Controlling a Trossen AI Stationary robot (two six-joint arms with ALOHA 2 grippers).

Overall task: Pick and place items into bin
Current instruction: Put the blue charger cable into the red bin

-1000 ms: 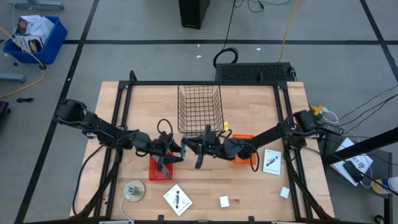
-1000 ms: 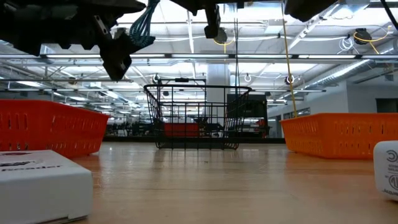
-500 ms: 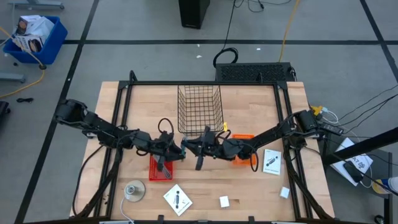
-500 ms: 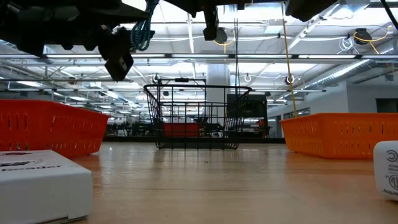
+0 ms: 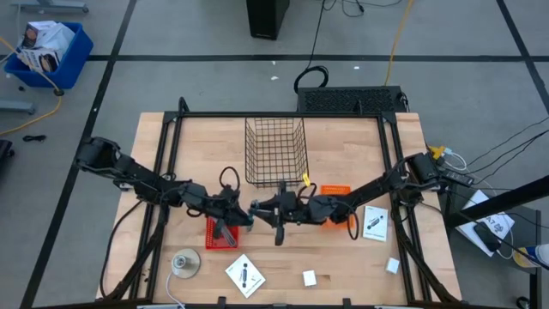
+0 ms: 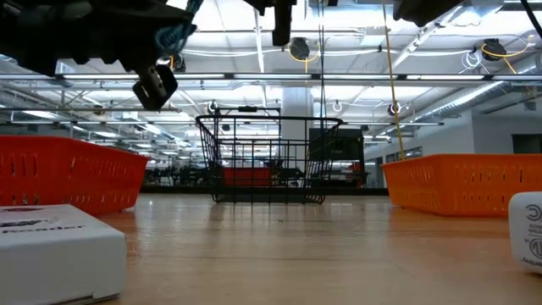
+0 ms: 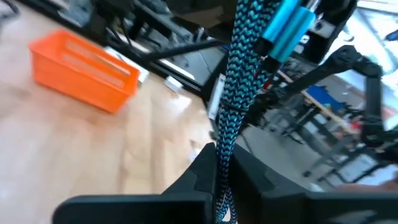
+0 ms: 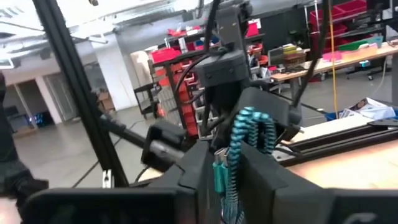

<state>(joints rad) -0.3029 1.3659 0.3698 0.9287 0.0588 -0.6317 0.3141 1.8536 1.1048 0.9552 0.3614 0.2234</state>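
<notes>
A teal-and-black braided cord (image 7: 239, 93) with a bright blue plug (image 7: 289, 28) is held up over the middle of the table. My two grippers meet on it. My left gripper (image 5: 243, 215) comes in from the table's left and is shut on it. My right gripper (image 5: 260, 212) comes in from the right, and the same cord (image 8: 239, 143) stands between its fingers. Two white cards (image 5: 244, 275) (image 5: 375, 221) and two white cubes (image 5: 310, 277) (image 5: 392, 265) lie on the table nearer the front edge. My left gripper pinches the braided cord (image 7: 222, 158) between its two fingers, some way below the blue plug. The fingers lie about level and come from the table's left, across the cord. The cord is clear of the table and runs on past the fingers. My right gripper has the braided cord (image 8: 231, 171) between its two fingers, beside a small teal plug (image 8: 219, 174). The fingers stand close against it on both sides, reaching in about level from the table's right. The cord is clear of the table.
A black wire basket (image 5: 274, 153) stands at the far middle of the table. A red bin (image 5: 214, 236) sits under my left arm and an orange bin (image 5: 336, 190) under my right arm. A round grey disc (image 5: 185, 263) lies near the front left.
My left gripper's fingers stood apart a second ago and have shut on the cord, with a slight turn of the wrist. Both arms have stayed at the middle of the table, and the cord stays clear of it.
</notes>
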